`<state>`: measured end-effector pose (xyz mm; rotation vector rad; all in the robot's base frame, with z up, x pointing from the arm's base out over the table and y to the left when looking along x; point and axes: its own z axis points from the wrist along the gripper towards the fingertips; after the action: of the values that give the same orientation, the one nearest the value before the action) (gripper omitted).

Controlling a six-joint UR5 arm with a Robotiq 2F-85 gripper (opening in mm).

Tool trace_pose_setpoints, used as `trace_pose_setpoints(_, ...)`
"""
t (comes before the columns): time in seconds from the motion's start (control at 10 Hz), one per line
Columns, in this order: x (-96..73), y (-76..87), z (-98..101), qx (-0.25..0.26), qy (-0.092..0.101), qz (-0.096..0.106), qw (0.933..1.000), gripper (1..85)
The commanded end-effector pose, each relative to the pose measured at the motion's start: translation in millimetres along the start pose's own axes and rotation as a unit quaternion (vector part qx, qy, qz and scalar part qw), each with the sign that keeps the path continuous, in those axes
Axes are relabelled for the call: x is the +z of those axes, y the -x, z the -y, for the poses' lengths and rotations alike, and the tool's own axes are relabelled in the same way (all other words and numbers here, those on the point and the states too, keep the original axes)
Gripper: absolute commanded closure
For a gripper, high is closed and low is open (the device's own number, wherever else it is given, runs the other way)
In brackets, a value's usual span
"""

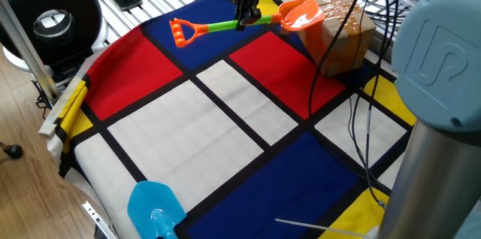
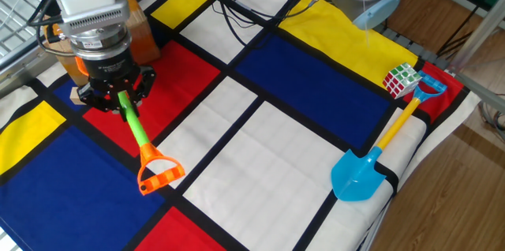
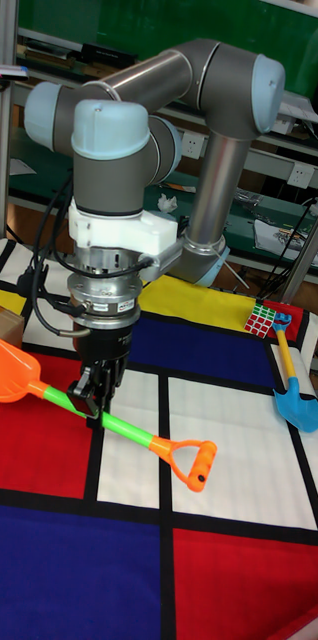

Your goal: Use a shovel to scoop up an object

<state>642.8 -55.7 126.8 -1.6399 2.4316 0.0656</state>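
Starting nearest the tall fixed camera, the orange D-loop (image 3: 194,463) ends the toy shovel (image 3: 129,431), whose thin green shaft runs up and left toward the gripper (image 3: 94,392). The fingers are clamped around that shaft about midway along it, so the long axis lies crosswise to them, with the loop on one side and the orange blade (image 3: 9,368) on the other. From one fixed view, the blade's hollow looks empty and sits just beside the brown cardboard box (image 1: 338,32). A small pale tan shape (image 2: 76,93) shows on the cloth close under the gripper, on the blade side; it is probably the wooden cube, though it is too small to be sure. If so, the blade must come down and slide toward it. Farther back, close together, lie a light blue shovel (image 3: 297,405) and a Rubik's cube (image 3: 260,321).
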Motion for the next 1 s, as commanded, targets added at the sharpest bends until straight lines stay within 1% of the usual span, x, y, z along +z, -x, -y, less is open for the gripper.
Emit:
trace_pose_setpoints(0.0, -1.6, 5.5, -2.0, -0.008, 0.005, 0.012, 0.9999, 84.7)
trace_pose_setpoints(0.2, -1.2, 10.3, -1.5, -0.004, 0.003, 0.015, 0.9999, 84.7)
trace_pose_setpoints(0.3, 0.0, 21.4, 0.1, -0.004, -0.005, 0.013, 0.9999, 84.7)
trace_pose_setpoints(0.4, 2.0, 40.0, -3.1, 0.006, -0.007, 0.015, 0.9999, 84.7)
trace_pose_setpoints(0.6, 12.5, 76.7, -7.7, 0.027, -0.015, 0.025, 0.9992, 84.7)
trace_pose_setpoints(0.7, 13.5, 82.9, -3.3, 0.029, -0.029, 0.013, 0.9991, 84.7)
trace_pose_setpoints(0.8, 13.5, 76.4, -1.6, 0.014, -0.032, 0.0, 0.9994, 84.7)
trace_pose_setpoints(0.9, 13.9, 73.6, -9.5, -0.006, -0.017, -0.006, 0.9998, 84.7)
